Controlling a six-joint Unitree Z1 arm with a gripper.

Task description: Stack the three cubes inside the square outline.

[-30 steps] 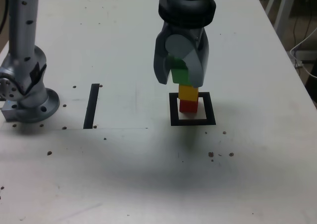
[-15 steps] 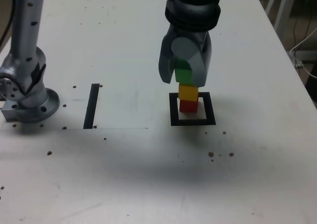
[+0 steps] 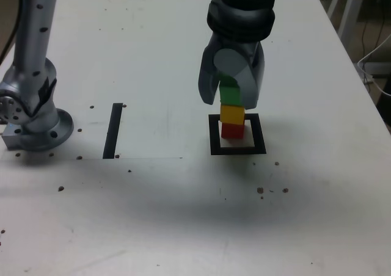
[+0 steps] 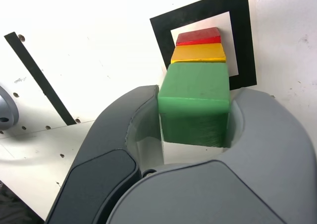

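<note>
The red cube (image 3: 231, 130) sits inside the square outline (image 3: 214, 135) with the yellow cube (image 3: 232, 114) stacked on it. My gripper (image 3: 230, 100) hangs straight over this stack, shut on the green cube (image 3: 230, 94). The green cube's underside is at the yellow cube's top; I cannot tell whether they touch. In the wrist view the green cube (image 4: 195, 102) is clamped between both grey fingers (image 4: 124, 115), and beyond it show the yellow cube (image 4: 198, 53), the red cube (image 4: 199, 36) and the square outline (image 4: 198, 12).
A straight black tape strip (image 3: 113, 129) lies toward the exterior view's left, also seen in the wrist view (image 4: 39, 78). The arm's grey base (image 3: 33, 120) stands at the far left. Small dark holes dot the white table (image 3: 183, 215), whose edge runs along the right.
The gripper has carried the green cube a little toward the exterior view's right, from left of the stack to directly over the yellow cube. The stack has not moved.
</note>
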